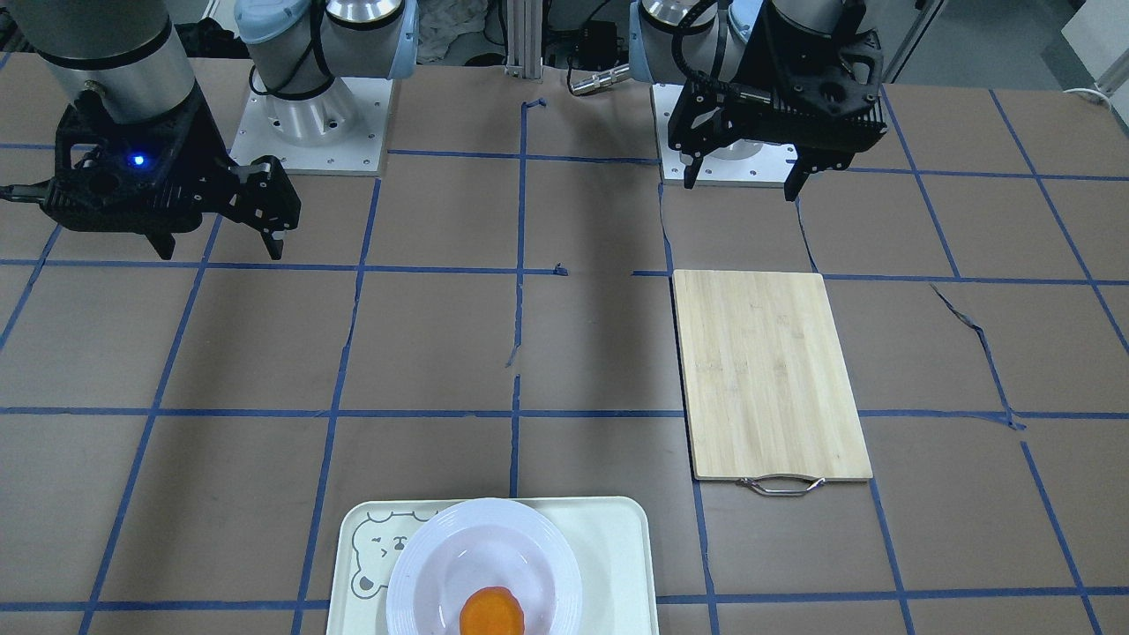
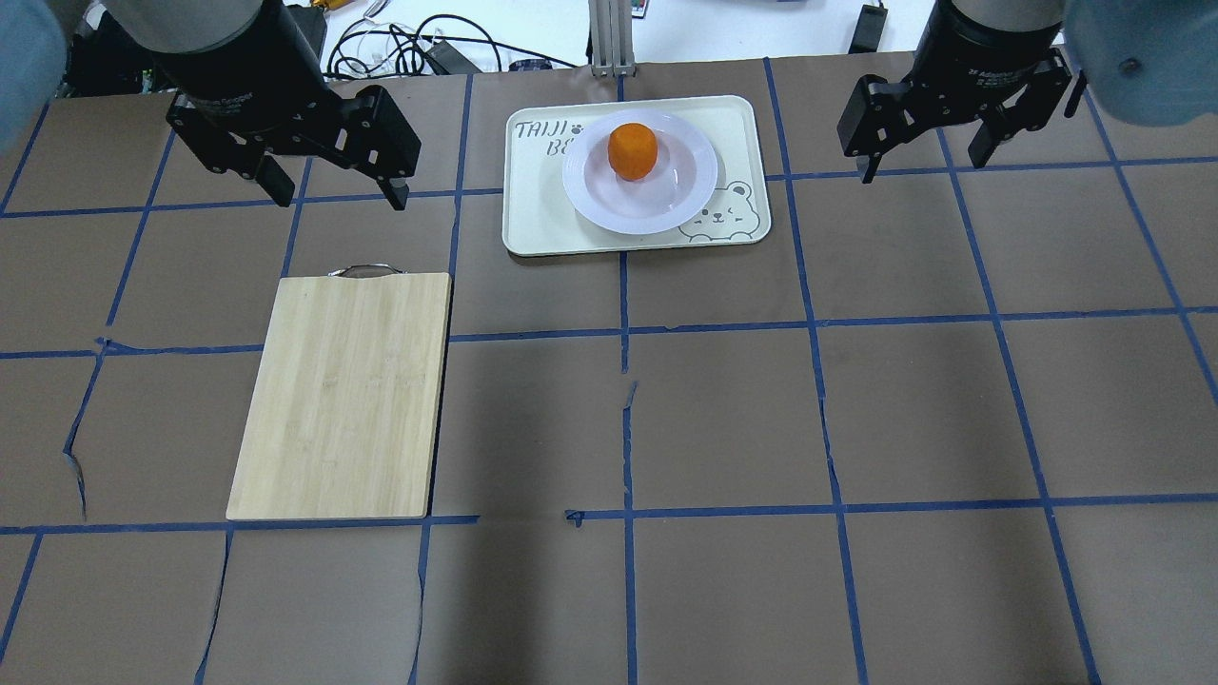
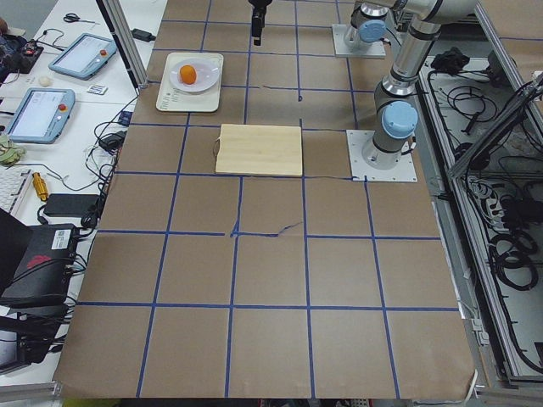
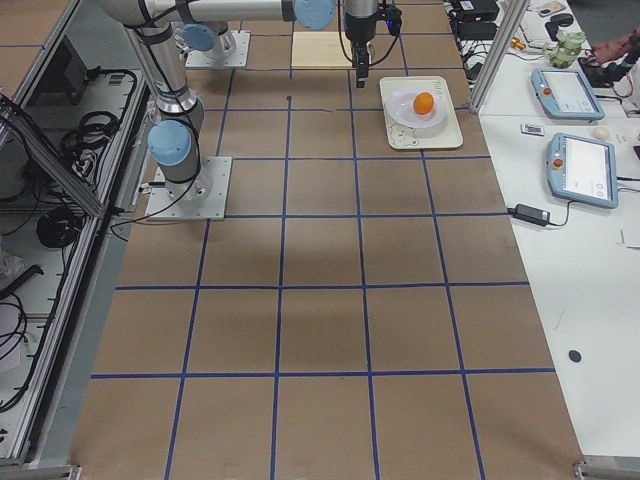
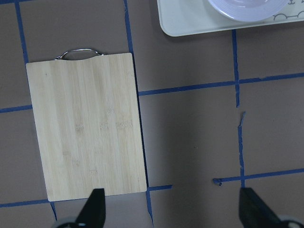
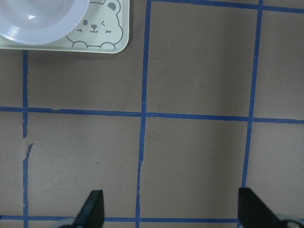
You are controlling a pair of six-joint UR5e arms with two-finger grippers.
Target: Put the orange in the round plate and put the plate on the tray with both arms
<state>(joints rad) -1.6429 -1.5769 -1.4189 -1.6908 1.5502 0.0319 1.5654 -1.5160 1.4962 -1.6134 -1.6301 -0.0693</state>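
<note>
Black left gripper [image 2: 340, 195] hangs above the table at the left of the overhead view, jaws spread wide, nothing between them. Nearer the robot on that side lies the bamboo cutting board [image 2: 343, 395], metal handle toward the far edge; it has no part in this job.

Centre, at the far edge, is the tray [image 2: 538, 224]. The round plate [image 2: 687, 190] sits on it, rim reaching the bear face. The orange [image 2: 633, 150] rests in the plate's well.

Right gripper [image 2: 923, 164] hangs off the tray's right side, well apart from it, jaws likewise wide and empty.

My read is that both placements look done and the task is at its end. As I judge it, the next move calls for no grasp, only parking both arms clear without nudging the tray.
</note>
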